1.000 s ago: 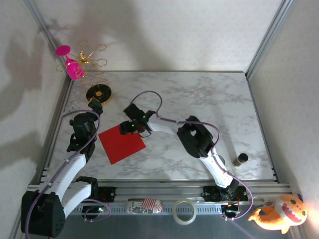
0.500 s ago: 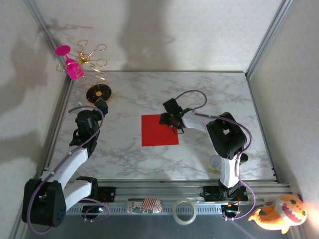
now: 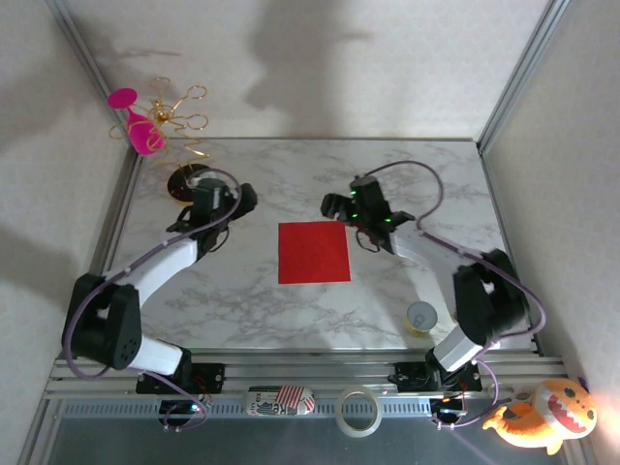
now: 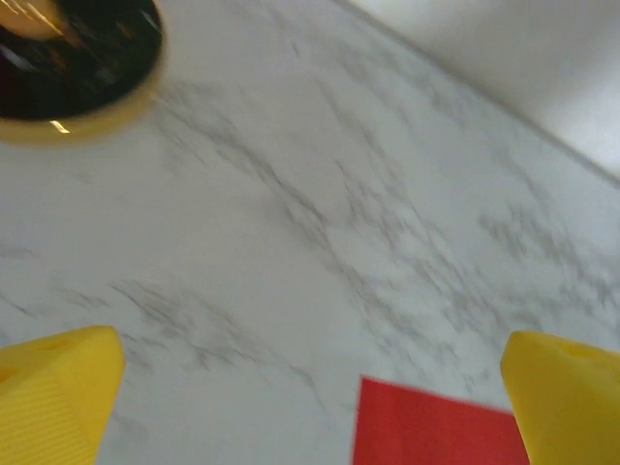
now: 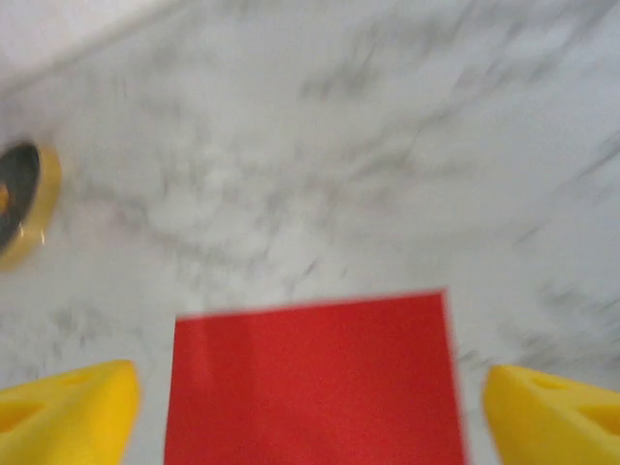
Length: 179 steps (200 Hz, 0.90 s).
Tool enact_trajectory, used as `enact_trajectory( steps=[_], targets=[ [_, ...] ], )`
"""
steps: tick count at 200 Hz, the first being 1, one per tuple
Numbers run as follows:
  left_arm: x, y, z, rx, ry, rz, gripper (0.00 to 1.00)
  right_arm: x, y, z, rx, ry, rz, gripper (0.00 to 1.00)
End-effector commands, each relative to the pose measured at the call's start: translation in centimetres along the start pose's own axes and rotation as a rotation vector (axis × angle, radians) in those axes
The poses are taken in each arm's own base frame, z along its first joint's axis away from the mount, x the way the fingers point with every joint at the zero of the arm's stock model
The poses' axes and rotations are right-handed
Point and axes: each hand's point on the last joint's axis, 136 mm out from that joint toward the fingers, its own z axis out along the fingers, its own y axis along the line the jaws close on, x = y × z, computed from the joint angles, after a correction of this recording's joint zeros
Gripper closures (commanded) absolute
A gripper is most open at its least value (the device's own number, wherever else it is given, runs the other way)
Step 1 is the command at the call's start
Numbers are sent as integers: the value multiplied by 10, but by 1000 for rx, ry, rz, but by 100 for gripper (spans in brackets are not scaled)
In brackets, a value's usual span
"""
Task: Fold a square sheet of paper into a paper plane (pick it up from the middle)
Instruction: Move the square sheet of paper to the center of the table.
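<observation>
Left gripper: yellow fingers spread wide, holding nothing
Right gripper: likewise spread, holding nothing
Round container: possibly a cup; contents unclear
Square sheet of paper: flat, smooth, red, on marble table

No text, label or number can be fully read anywhere — the striped object at the front rail bears only partly legible lettering.

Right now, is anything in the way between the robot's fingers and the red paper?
Nothing I can see. The red sheet of paper lies flat on the table. Just bare marble sits between it and the left fingers and the right fingers, and both pairs are open.
</observation>
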Motion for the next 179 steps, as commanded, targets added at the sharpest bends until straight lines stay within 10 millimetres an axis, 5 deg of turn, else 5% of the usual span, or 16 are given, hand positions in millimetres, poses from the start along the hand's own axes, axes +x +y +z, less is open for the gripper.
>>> enact_trajectory(
  steps=[1,46,83,179],
  targets=[
    [54,-17,10,-33,199,17,1,-21,-59,-11,130,-102,-41,1],
    [120,-67,27,-117,290,225,1,-41,-125,-26,220,-133,-68,1],
    [157,-92,39,-175,346,318,1,-35,-150,-26,209,-117,-11,1],
    [205,-100,63,-238,452,344,6,-38,-153,-25,214,-83,5,1]
  ],
)
